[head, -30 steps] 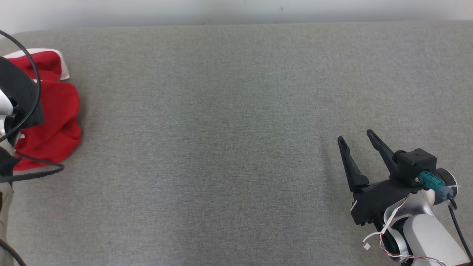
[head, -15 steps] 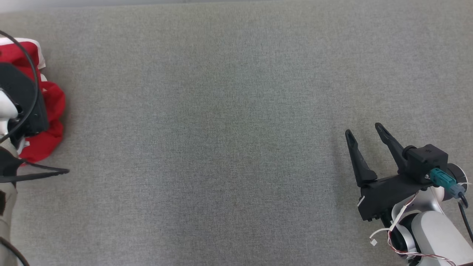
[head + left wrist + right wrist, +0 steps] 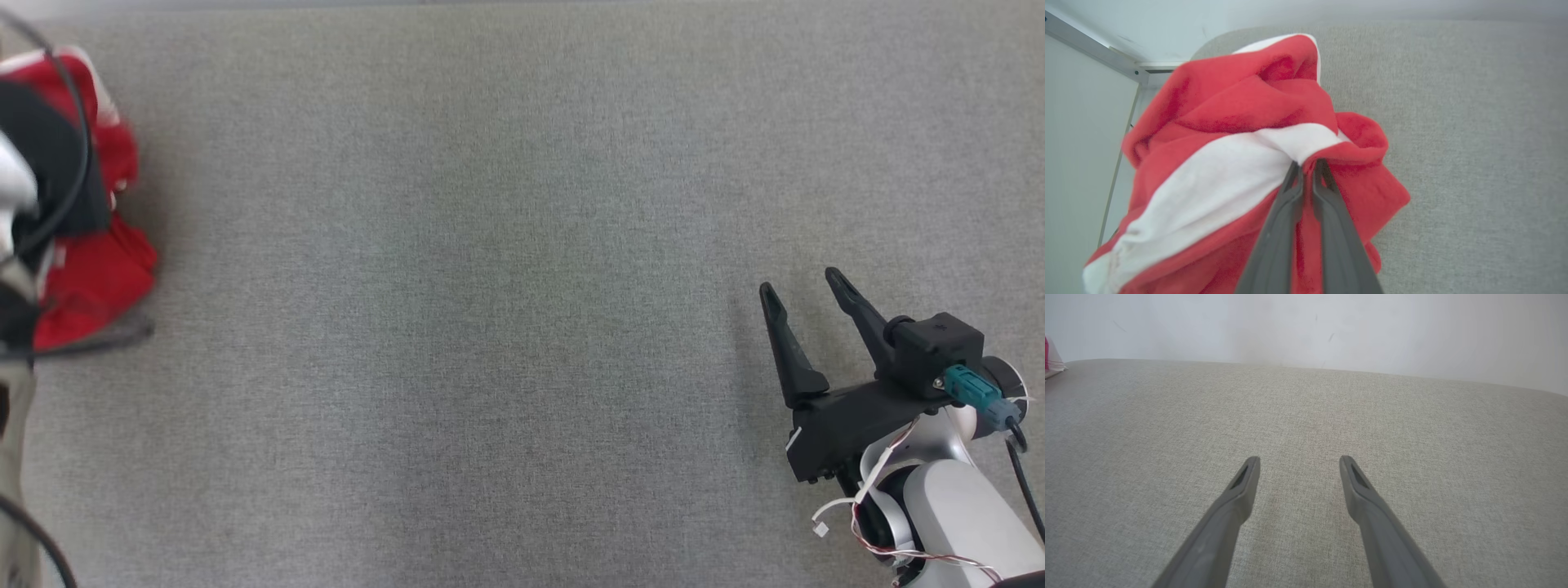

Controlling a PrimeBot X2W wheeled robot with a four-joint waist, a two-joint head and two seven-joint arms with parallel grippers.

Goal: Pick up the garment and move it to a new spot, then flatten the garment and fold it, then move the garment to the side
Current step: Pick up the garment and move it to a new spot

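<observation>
Left jaws: pressed together, pinching a fold of the red fleece garment [image 3: 1257,102] at its white band [image 3: 1216,175].
Garment: bunched around and beyond those tips, near a corner of the grey counter [image 3: 1474,122].
Right jaws: spread wide over the counter, well apart from the garment.

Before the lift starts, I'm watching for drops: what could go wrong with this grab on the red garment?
The left end effector pinches only a thin fold of the garment; it may slip out.
The garment is at a corner of the grey surface, so a drop could fall off.
The open right end effector is too far to help.
</observation>
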